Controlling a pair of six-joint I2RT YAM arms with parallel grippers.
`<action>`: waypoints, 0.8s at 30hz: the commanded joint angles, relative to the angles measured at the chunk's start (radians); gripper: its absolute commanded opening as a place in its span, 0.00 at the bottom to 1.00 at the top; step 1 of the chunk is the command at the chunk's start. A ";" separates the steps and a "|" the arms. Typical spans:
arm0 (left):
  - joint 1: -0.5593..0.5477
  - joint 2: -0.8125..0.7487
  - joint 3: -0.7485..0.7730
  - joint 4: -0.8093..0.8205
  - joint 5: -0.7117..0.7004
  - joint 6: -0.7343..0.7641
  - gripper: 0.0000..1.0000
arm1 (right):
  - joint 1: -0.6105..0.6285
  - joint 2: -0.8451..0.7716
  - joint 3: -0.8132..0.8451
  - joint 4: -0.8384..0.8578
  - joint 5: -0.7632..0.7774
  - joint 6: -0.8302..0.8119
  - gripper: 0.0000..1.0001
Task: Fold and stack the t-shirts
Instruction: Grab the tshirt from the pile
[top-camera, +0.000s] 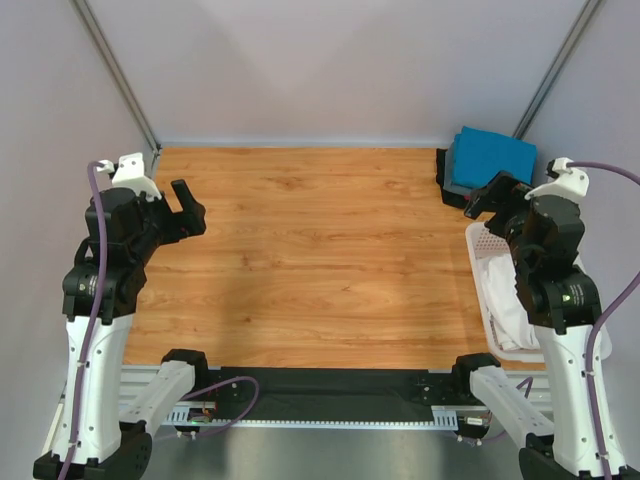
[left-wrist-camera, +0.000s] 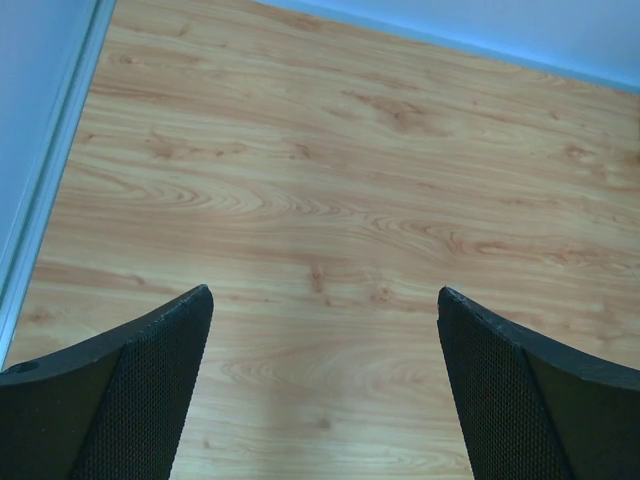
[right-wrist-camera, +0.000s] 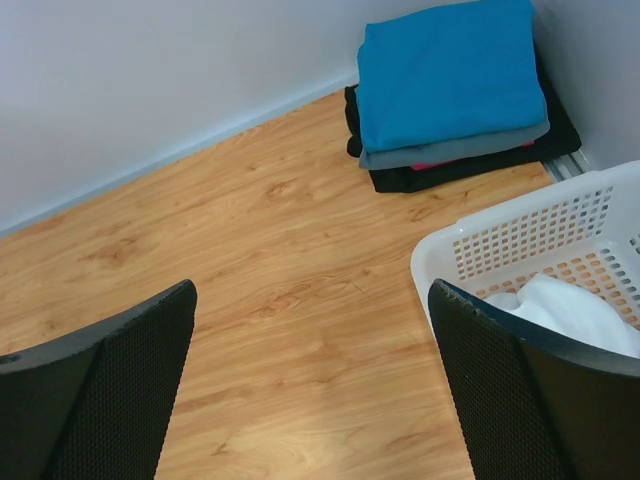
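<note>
Both our left gripper (left-wrist-camera: 322, 300) and right gripper (right-wrist-camera: 311, 290) stand wide, holding nothing. Just right of the right jaws the white t-shirt (right-wrist-camera: 570, 310) lies in the basket (right-wrist-camera: 520, 240); ahead sits the folded stack (right-wrist-camera: 450, 80). Grabbing the shirt, we risk hooking the basket wall and dragging it along
</note>
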 joint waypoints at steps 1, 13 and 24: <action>0.002 0.006 0.006 0.020 0.014 0.010 1.00 | 0.003 0.008 0.001 0.026 0.026 -0.004 1.00; 0.002 0.043 -0.037 0.034 0.185 0.022 1.00 | -0.070 0.212 0.045 -0.291 0.243 0.257 1.00; 0.004 0.193 0.015 0.045 0.272 0.035 1.00 | -0.452 0.189 -0.203 -0.321 0.073 0.321 1.00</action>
